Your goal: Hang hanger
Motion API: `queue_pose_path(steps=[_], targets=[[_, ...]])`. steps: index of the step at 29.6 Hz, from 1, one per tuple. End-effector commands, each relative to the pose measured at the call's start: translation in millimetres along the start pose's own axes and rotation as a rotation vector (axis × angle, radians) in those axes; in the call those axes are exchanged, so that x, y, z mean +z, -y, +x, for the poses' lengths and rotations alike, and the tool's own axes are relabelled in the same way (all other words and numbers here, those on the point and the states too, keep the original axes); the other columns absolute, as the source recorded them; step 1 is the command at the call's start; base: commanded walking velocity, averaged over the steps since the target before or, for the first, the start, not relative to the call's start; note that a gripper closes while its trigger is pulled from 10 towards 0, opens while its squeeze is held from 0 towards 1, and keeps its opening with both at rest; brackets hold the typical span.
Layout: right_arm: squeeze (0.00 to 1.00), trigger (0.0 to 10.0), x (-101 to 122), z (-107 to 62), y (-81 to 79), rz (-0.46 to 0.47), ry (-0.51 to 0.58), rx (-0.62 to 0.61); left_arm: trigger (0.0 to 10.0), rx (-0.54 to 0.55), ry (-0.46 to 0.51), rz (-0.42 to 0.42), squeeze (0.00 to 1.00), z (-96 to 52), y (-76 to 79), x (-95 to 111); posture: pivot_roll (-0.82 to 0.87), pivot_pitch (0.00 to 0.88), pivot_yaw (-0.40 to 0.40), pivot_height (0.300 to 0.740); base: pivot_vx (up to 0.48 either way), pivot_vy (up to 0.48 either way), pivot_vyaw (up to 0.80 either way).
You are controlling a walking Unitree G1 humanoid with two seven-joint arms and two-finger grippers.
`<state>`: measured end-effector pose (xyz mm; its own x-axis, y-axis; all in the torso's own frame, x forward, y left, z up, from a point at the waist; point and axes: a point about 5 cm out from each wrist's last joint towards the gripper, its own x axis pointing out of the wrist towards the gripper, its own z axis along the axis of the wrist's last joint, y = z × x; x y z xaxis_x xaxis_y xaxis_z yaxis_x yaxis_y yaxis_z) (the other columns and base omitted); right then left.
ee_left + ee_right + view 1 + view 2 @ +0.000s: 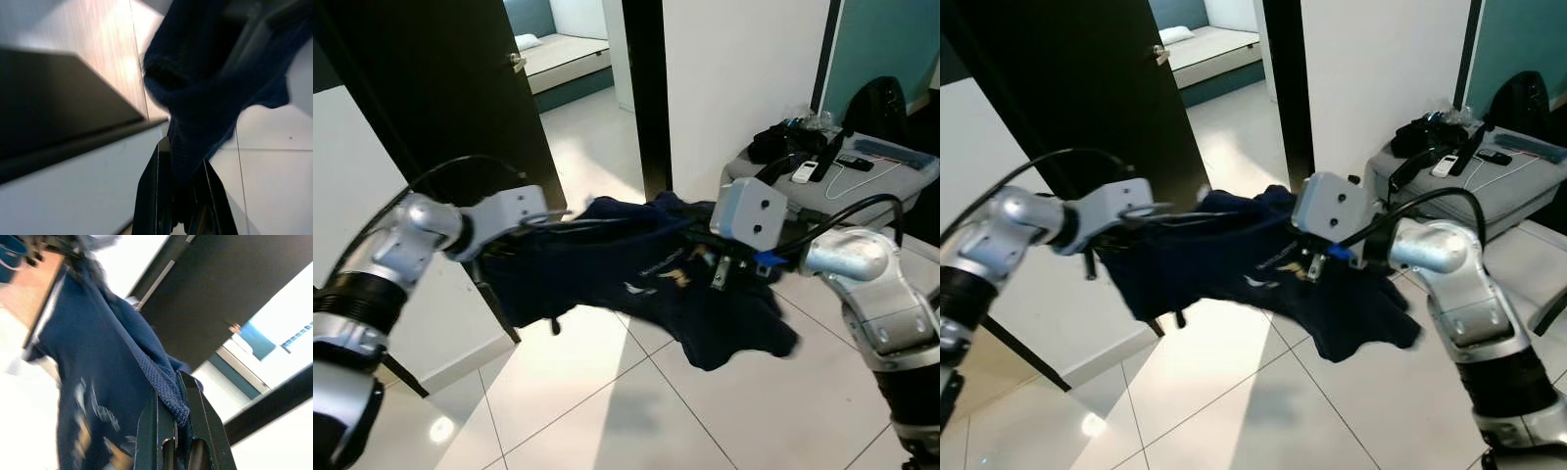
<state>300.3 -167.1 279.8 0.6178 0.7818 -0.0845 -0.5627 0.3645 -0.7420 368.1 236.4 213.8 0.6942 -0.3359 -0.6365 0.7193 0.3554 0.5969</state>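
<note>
Both grippers, left (181, 196) and right (178, 426), pinch a dark navy printed T-shirt (636, 269); hanging remains undone.

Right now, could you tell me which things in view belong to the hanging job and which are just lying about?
In the job:
- shirt, dark blue, stretched between the two arms
- left gripper, shut on the shirt
- right gripper, shut on the shirt's ribbed edge

Lying about:
- table on the right, with a remote and cables on it
- dark door
- bed in the far room
</note>
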Motion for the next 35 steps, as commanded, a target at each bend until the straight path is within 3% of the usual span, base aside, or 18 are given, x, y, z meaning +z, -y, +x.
queue_pose_path(steps=[1,2,4,8,10,11,13,15,17,18,21,23,24,25,35], targets=[[0.00,10.0,1,-2.1,3.6,-0.006,0.008,-0.030,10.0,0.037,-0.091,-0.057,0.00,-6.1,-1.1,-24,-0.08,0.000,0.164,0.740,0.000,0.000,0.00],[0.00,10.0,-1,-5.3,6.1,-0.006,-0.007,-0.045,10.0,0.073,-0.096,-0.104,0.00,-8.5,-3.0,-29,-0.08,0.000,0.164,0.740,0.000,0.000,0.00],[0.00,10.0,-2,-6.2,6.7,-0.006,-0.012,-0.049,10.0,0.085,-0.096,-0.120,0.00,-9.3,-3.7,-31,-0.08,0.000,0.164,0.740,0.000,0.000,0.00],[0.00,10.0,-2,3.0,-5.8,0.022,0.008,-0.019,10.0,0.087,0.004,-0.171,0.00,-8.1,-2.0,-19,-0.08,0.000,0.161,0.740,0.000,0.000,0.00],[0.00,10.0,-2,11.4,-14.6,0.034,0.023,0.001,10.0,0.070,0.094,-0.198,0.00,-4.1,1.2,-2,-0.08,0.000,0.157,0.740,0.000,0.000,0.00],[0.00,10.0,-2,11.4,-14.6,0.034,0.023,0.001,10.0,0.070,0.094,-0.198,0.00,-4.1,1.2,-2,-0.08,0.000,0.157,0.740,0.000,0.000,0.00],[0.00,10.0,1,23.6,-27.0,0.051,0.046,0.029,10.0,0.034,0.214,-0.230,0.00,1.7,7.6,21,-0.07,0.000,0.156,0.740,0.000,0.000,0.00],[0.00,10.0,1,28.0,-31.2,0.059,0.055,0.036,10.0,0.020,0.253,-0.241,0.00,4.0,10.3,29,-0.07,0.000,0.154,0.740,0.000,0.000,0.00],[0.00,10.0,2,31.5,-34.4,0.065,0.062,0.041,10.0,-0.004,0.281,-0.246,0.00,6.2,14.1,35,-0.07,0.000,0.156,0.740,0.000,0.000,0.00],[0.00,10.0,6,38.6,-39.5,0.087,0.089,0.041,10.0,-0.041,0.302,-0.244,0.00,12.4,23.2,40,-0.08,0.000,0.159,0.740,0.000,0.000,0.00],[0.00,10.0,6,38.6,-39.5,0.087,0.089,0.041,10.0,-0.041,0.302,-0.244,0.00,12.4,23.2,40,-0.08,0.000,0.159,0.740,0.000,0.000,0.00],[0.00,10.0,10,43.1,-42.4,0.137,0.122,0.031,10.0,-0.061,0.293,-0.243,0.00,18.2,31.2,40,-0.08,0.000,0.162,0.740,0.000,0.000,0.00],[0.53,10.0,10,43.7,-42.6,0.156,0.127,0.021,10.0,-0.063,0.284,-0.243,0.00,19.5,32.8,38,-0.08,0.000,0.162,0.740,0.000,0.000,0.00],[1.00,10.0,10,43.8,-42.9,0.174,0.124,0.014,10.0,-0.059,0.273,-0.244,0.00,19.6,33.5,37,-0.08,0.000,0.162,0.740,0.000,0.000,0.00],[1.00,10.0,-5,32.8,-27.3,0.195,0.069,-0.138,10.0,-0.002,0.217,-0.290,0.00,18.2,30.4,24,-0.08,0.000,0.163,0.740,0.000,0.000,0.00]])
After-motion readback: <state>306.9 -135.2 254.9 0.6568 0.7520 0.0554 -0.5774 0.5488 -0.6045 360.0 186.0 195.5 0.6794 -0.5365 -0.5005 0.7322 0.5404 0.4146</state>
